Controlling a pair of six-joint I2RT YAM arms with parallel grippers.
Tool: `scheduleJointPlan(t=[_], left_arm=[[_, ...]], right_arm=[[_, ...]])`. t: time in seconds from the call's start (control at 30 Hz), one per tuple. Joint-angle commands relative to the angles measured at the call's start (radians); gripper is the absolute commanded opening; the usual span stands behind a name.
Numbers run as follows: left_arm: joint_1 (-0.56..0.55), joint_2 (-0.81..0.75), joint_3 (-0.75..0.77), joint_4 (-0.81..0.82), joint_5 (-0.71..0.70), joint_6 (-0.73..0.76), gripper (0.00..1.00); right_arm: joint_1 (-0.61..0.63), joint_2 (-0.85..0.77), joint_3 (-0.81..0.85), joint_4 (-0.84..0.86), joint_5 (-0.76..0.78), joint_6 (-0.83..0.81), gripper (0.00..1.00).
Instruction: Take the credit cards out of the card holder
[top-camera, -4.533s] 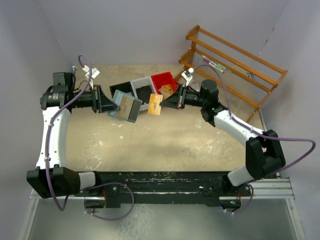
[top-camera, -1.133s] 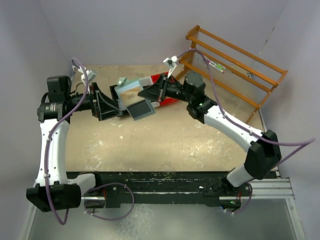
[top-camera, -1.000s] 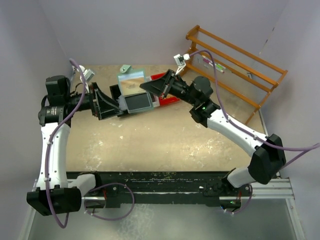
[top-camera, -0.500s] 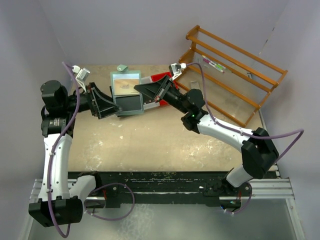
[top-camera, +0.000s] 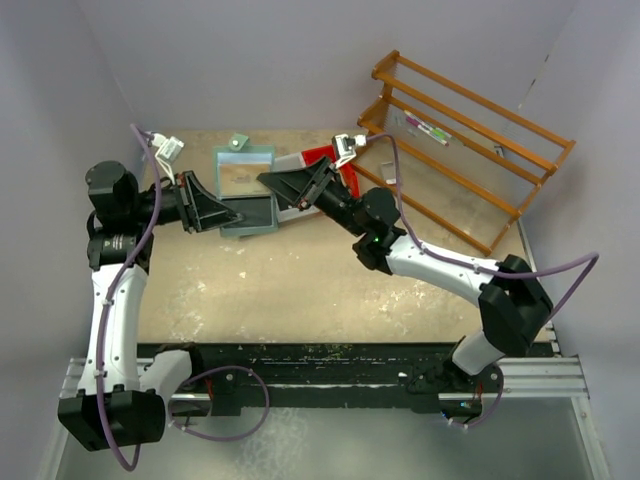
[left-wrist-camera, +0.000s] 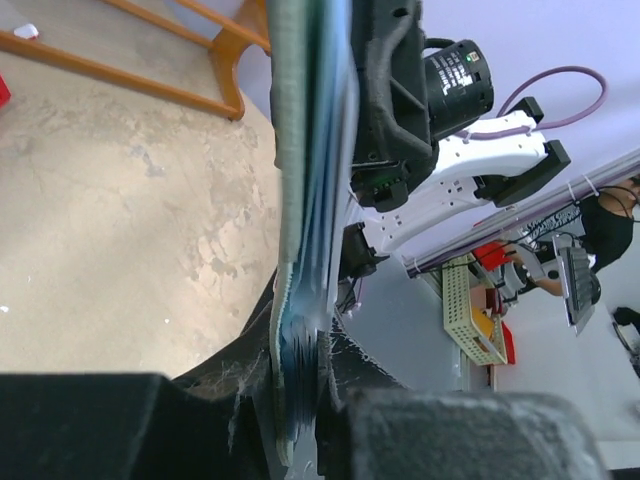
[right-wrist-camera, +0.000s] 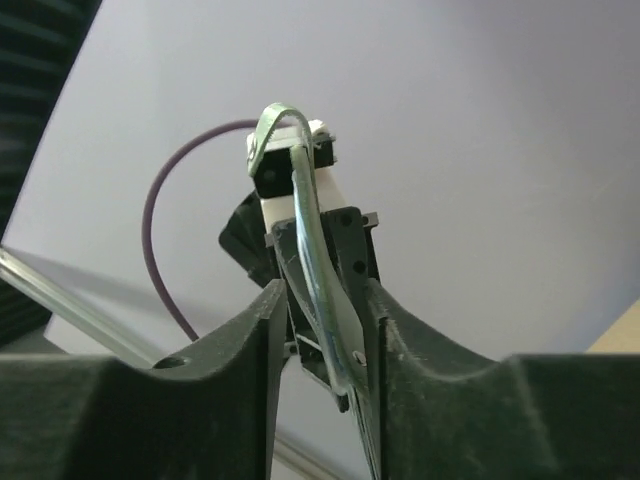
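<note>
Two arms reach from the near edge of the tabletop (top-camera: 300, 285) and meet over its far half. Your left pincer (top-camera: 222, 213) is clamped on the card holder (top-camera: 247, 190), biting its near left corner. In the left wrist view the mint cover and its stack of clear pages run edge-on straight out from between the dark fingers. The holder is spread open with its inner face toward the overhead camera, and its snap tab (top-camera: 238, 142) sticks out at the far edge. Your right pincer (top-camera: 272, 182) comes in at the holder's right side. In its own wrist view the jaws stand a little apart, a thin clear page and a curled pale-green strip run up between them, and a gap shows beside the sheet, so it is not pinching. Just beyond the right pincer a red bin (top-camera: 322, 156) peeks out, and a wooden rack (top-camera: 470, 125) stands at the far right corner.
</note>
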Motion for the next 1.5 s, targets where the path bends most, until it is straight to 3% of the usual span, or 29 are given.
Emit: scheduleJointPlan(t=[0.0, 0.17, 0.3, 0.47, 0.63, 0.67, 0.7, 0.8, 0.93, 1.2, 1.47], left_arm=[[0.001, 0.044, 0.104, -0.286, -0.011, 0.229, 0.00], [0.001, 0.147, 0.203, -0.626, -0.035, 0.505, 0.00], [-0.001, 0.214, 0.269, -0.813, -0.043, 0.662, 0.00], [-0.001, 0.247, 0.316, -0.938, -0.049, 0.772, 0.00], [-0.001, 0.276, 0.355, -1.030, -0.056, 0.859, 0.01], [-0.001, 0.282, 0.361, -1.037, -0.056, 0.867, 0.03], [-0.001, 0.284, 0.364, -1.037, -0.050, 0.869, 0.11], [0.000, 0.268, 0.353, -0.978, -0.025, 0.812, 0.55], [0.001, 0.181, 0.247, -0.642, 0.008, 0.523, 0.76], [0.001, 0.039, 0.040, 0.018, 0.039, -0.040, 0.74], [0.004, 0.013, 0.048, -0.008, 0.025, -0.057, 0.56]], right_arm=[[-0.033, 0.015, 0.025, 0.096, -0.151, -0.099, 0.49], [-0.118, 0.142, 0.210, 0.015, -0.593, -0.176, 0.63], [-0.130, 0.164, 0.276, -0.157, -0.707, -0.328, 0.59], [-0.135, 0.150, 0.324, -0.331, -0.695, -0.486, 0.32], [-0.136, 0.172, 0.365, -0.340, -0.715, -0.478, 0.06], [-0.136, 0.174, 0.361, -0.314, -0.710, -0.453, 0.00], [-0.136, 0.173, 0.350, -0.277, -0.695, -0.423, 0.00], [-0.134, 0.143, 0.280, -0.110, -0.547, -0.321, 0.00], [-0.102, 0.062, 0.123, 0.094, -0.269, -0.222, 0.00], [0.037, 0.027, 0.030, 0.224, 0.063, -0.199, 0.00], [0.136, 0.015, -0.022, 0.280, 0.304, -0.284, 0.00]])
